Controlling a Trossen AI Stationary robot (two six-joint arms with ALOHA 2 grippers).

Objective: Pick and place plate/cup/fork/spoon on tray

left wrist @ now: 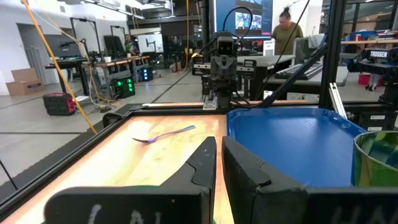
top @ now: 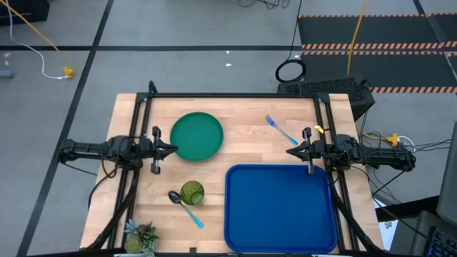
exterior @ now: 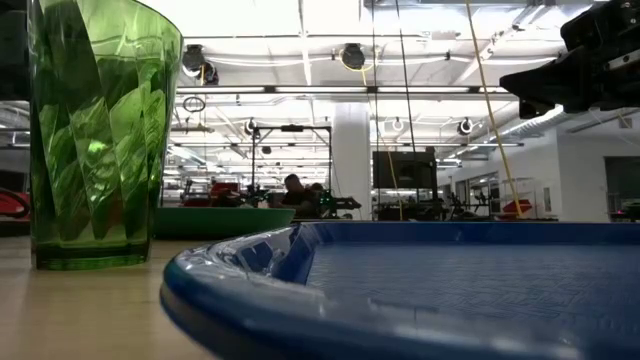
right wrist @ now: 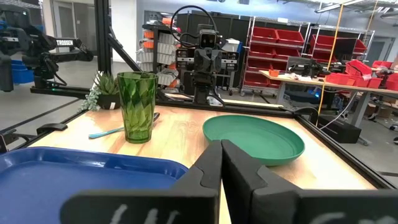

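Cup [exterior: 95, 135] looming nearest in low view, standing beside spoon [top: 187, 208], left of empty tray [top: 280, 208]. Only high and left wrist views are showing fork [top: 281, 130] beyond tray. Plate [top: 196, 136] lying at left gripper [top: 173, 149]. Right gripper [top: 290, 151] hovering; both showing fingers pressed together, empty.

Arms: two, dark, slim, jointed
Left gripper [top: 171, 149]: black fingers [left wrist: 202, 165], wedge-shaped, tapering to tips
Right gripper [top: 291, 150]: black fingers [right wrist: 208, 168], yellow tag near wrist
Cables: black, trailing behind both arms
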